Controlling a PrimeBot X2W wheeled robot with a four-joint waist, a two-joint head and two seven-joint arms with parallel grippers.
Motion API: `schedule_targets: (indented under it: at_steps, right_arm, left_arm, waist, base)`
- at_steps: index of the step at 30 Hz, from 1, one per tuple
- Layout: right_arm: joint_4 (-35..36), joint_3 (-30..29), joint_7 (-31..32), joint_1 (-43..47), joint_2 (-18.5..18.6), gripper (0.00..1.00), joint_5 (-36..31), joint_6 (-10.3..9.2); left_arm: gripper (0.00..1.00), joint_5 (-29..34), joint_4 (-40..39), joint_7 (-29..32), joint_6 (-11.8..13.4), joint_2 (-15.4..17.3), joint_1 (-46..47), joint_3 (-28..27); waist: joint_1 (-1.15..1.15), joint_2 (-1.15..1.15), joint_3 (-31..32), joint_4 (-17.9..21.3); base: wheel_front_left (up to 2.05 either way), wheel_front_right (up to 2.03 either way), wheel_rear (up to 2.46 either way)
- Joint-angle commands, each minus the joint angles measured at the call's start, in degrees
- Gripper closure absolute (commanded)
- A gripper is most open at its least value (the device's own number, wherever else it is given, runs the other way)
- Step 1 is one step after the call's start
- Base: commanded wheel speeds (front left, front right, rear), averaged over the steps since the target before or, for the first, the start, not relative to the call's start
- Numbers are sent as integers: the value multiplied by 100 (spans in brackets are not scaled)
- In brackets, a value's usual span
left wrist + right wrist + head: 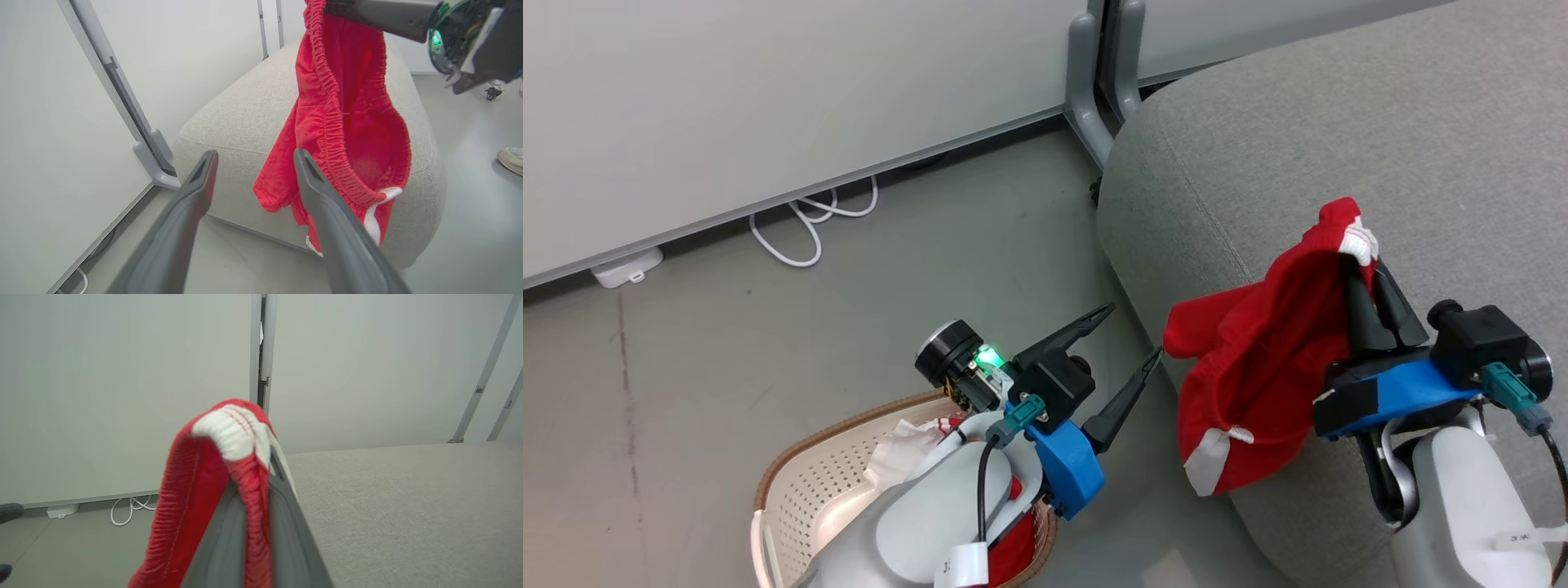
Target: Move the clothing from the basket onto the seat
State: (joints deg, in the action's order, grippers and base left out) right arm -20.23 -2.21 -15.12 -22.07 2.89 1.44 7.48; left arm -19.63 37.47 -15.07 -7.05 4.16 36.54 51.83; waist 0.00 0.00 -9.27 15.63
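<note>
Grey seat lies just beyond our right gripper, fingers pinched on the red garment, which hangs at its near edge; left gripper fingers wide, empty, over the floor.

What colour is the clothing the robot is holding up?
The clothing is bright red with white trim; head view shows it best.

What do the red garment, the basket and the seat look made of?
The red garment: soft matte knit fabric, perhaps cotton; it drapes limply and its elastic edge is gathered. The basket: rigid cream plastic, smooth, with moulded holes; the brown rim looks woven, likely moulded too. The seat: grey woven upholstery, matte, finely textured, with a seam.
</note>
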Motion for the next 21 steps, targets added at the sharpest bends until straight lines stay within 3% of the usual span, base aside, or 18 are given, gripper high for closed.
schedule_targets:
  at_steps: [1, 9, 21]
  right_arm:
    - [95, -126, -6, 107, 0, 100, -45, 2]
    - [223, -417, -6, 361, -1, 100, -1, 3]
    - [288, -417, -6, 369, 0, 100, 48, 3]
  left_arm:
    - [0, -18, 11, -16, -19, 5, -31, 54]
    - [0, -81, 18, -16, -41, -19, -88, 212]
    - [0, -96, -111, -16, -49, -21, -124, 147]
  waist:
    - [0, 0, -58, 168]
    - [0, 0, -70, 374]
    - [0, 0, -11, 363]
  base:
    - [0, 0, 0]
    - [0, 0, 0]
    - [0, 0, 0]
